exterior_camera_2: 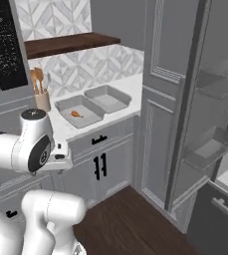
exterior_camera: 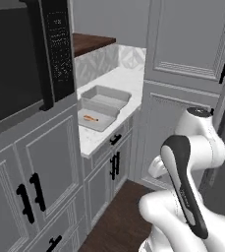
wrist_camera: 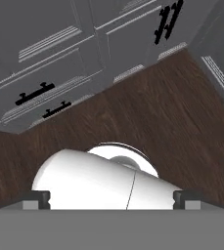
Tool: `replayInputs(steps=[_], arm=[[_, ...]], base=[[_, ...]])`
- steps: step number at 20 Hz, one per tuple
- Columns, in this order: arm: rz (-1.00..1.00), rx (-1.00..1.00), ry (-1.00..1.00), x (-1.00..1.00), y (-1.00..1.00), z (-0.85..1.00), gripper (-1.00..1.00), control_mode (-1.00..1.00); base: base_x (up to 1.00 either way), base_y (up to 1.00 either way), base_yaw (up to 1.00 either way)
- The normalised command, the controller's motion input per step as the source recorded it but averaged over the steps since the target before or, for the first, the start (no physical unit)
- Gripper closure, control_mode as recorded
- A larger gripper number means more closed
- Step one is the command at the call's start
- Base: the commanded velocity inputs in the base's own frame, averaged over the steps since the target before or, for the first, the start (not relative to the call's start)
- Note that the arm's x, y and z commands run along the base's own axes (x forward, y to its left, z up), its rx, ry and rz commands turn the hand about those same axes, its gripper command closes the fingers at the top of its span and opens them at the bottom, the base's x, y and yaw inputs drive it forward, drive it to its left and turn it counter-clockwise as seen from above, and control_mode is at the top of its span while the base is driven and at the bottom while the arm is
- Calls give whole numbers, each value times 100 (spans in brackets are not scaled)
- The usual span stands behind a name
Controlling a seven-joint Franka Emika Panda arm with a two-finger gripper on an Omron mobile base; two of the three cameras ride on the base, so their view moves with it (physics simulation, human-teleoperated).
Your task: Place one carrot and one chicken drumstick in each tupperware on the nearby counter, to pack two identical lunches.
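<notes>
Tupperware comes first: two shallow rectangular light-grey trays with raised rims lie side by side and touching on the white, faintly marbled stone counter [exterior_camera: 115, 81] over grey panelled cabinets. The nearer tray [exterior_camera: 97, 114] [exterior_camera_2: 79, 110] holds one small orange-brown piece of food [exterior_camera: 90, 118] [exterior_camera_2: 76, 114], too small to tell whether carrot or drumstick. The farther tray [exterior_camera: 105, 97] [exterior_camera_2: 107, 98] lies toward the tall grey cabinet [exterior_camera: 182, 74]. In the right base view a tan holder with wooden utensils [exterior_camera_2: 40, 90] stands near the nearer tray, below a dark brown wooden shelf [exterior_camera_2: 65, 44]. A black microwave [exterior_camera: 30, 54] hangs beside the counter. In the hand view the two-finger gripper [wrist_camera: 111, 199] points down at the dark wooden floor [wrist_camera: 182, 112], its tips spread wide, holding nothing.
</notes>
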Motion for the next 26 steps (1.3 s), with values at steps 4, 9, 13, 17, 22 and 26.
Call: replayInputs(steps=[4, 9, 13, 17, 22, 26], arm=[[0, 0, 0, 0, 0, 0, -100, 100], [0, 0, 0, 0, 0, 0, -100, 100], [0, 0, 0, 0, 0, 0, -100, 100], [0, 0, 0, 0, 0, 0, -100, 100], [0, 0, 0, 0, 0, 0, -100, 100], [0, 0, 0, 0, 0, 0, -100, 100]], base=[[-26, -30, -73], [-9, -57, -71], [0, -76, -69], [0, -87, -67], [79, -13, -24], [100, 0, -13]])
